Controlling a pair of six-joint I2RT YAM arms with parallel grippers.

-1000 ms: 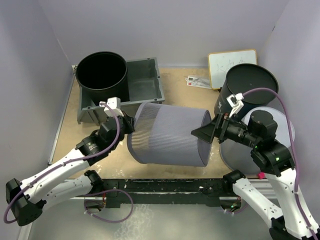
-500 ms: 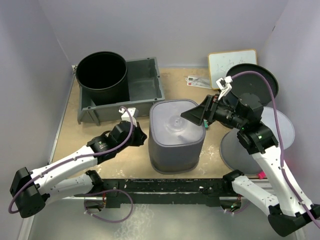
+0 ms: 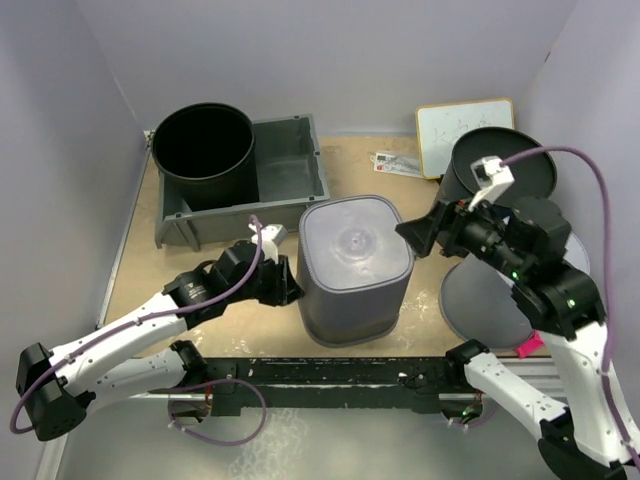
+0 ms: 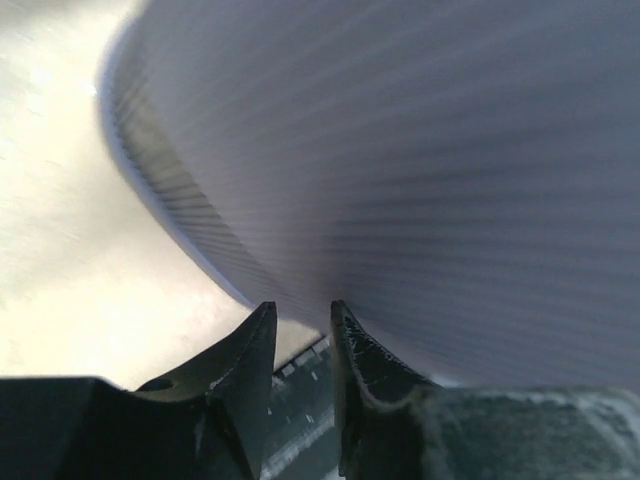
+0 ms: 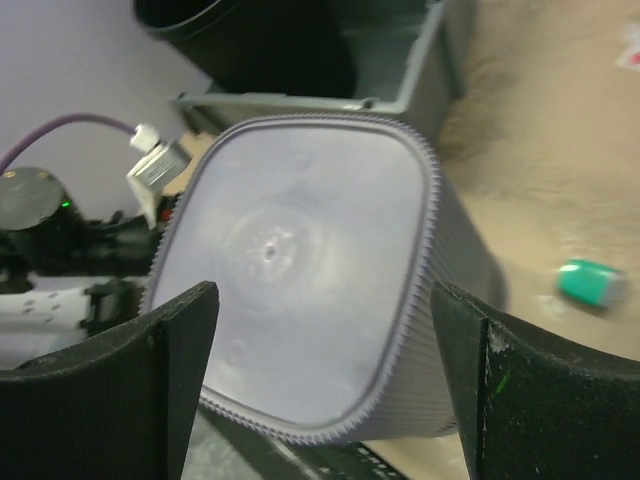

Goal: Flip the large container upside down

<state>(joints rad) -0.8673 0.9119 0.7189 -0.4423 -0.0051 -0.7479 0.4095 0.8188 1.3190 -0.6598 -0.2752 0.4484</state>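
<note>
**Top view.** Tan surface (image 3: 200, 300), boxed in by pale purple walls (image 3: 330, 60) on the left, far and right sides. Black rail (image 3: 330, 375) along the near edge.
- Middle: ribbed grey container (image 3: 355, 265), upside down, flat base facing up, rim down on the surface.
- Left tool (image 3: 290, 290): low at the container's left wall, touching or just beside it; cannot tell which from here.
- Right tool (image 3: 412, 235): spread wide, just beside the container's far-right corner, holding nothing.
- Far left: grey bin (image 3: 295, 170), with a black bucket (image 3: 203, 150) upright in its left part.
- Far right: whiteboard (image 3: 465, 128) against the wall, papers (image 3: 398, 163) lying just left of it, and a black drum (image 3: 500, 170) partly hidden behind the right arm.
- Near right: grey disc (image 3: 480, 300) flat on the surface.

**Left wrist.** Most of the frame filled by the container's ribbed wall (image 4: 420, 170), blurred, with the rim curving down to bare surface (image 4: 60, 250) at the left. Tool (image 4: 301, 310) with fingers parted a little, nothing between them, tips close under the wall.

**Right wrist.** Container's base (image 5: 290, 270) seen between the two widely spread fingers, neither one touching it.
- Far: bin (image 5: 420, 70) and bucket (image 5: 250, 35).
- Left: left arm (image 5: 40, 215), with purple wall behind it.
- Right: surface (image 5: 540, 150), with a small green thing (image 5: 590, 282) on it, too blurred to name.
</note>
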